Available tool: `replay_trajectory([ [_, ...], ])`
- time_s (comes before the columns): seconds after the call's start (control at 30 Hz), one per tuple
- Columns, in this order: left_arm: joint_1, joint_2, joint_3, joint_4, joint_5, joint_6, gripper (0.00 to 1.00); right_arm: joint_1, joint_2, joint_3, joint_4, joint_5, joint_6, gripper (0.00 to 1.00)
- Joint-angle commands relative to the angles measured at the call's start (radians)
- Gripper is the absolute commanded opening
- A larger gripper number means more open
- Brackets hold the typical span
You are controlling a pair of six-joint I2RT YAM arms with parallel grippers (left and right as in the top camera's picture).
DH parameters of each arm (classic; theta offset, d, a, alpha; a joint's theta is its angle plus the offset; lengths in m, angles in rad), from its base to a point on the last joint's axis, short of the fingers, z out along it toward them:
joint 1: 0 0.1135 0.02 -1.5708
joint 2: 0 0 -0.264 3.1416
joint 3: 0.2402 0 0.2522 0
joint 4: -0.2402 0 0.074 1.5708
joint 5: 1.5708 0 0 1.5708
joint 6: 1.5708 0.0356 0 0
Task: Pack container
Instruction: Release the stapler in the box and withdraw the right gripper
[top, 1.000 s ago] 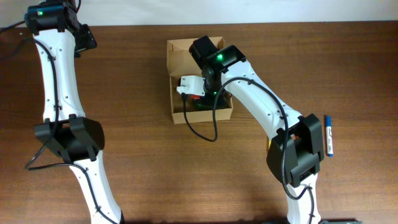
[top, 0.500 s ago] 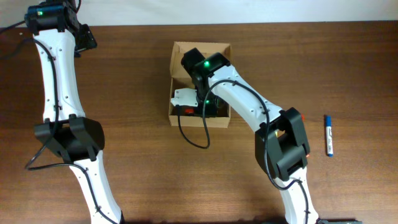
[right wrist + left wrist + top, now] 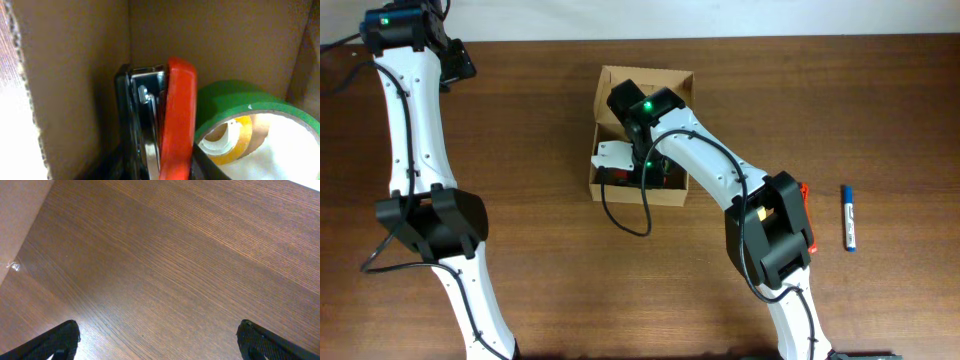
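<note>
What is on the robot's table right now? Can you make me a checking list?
Surface: brown wooden table, plain wood grain.
Job's things: cardboard container open; inside it a red-and-black stapler, a green tape roll, and a clear tape roll seen through the green one's hole.
Clutter: blue pen lying apart from the container, beside the right arm.
Claws: left claw open over bare wood; right claw inside the container, opening at the stapler.
Cables: black cable loops from the right arm over the table.
Surroundings: nothing seen.
</note>
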Motion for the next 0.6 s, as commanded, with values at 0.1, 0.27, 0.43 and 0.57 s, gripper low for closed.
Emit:
replay_trajectory([
  [0.1, 0.003, -0.032, -0.004, -0.001, 0.0, 0.016, 1.0, -0.019, 0.007, 0.011, 0.008, 0.003, 0.062, 0.51],
  [0.27, 0.003, -0.032, -0.004, -0.001, 0.0, 0.016, 1.0, -0.028, 0.007, 0.011, 0.014, 0.001, 0.083, 0.68],
  [0.43, 0.003, -0.032, -0.004, -0.001, 0.0, 0.016, 1.0, -0.028, 0.007, 0.011, 0.02, 0.001, 0.083, 0.04],
  [0.57, 0.003, -0.032, -0.004, -0.001, 0.0, 0.016, 1.0, -0.028, 0.005, 0.024, 0.017, 0.001, 0.084, 0.04],
])
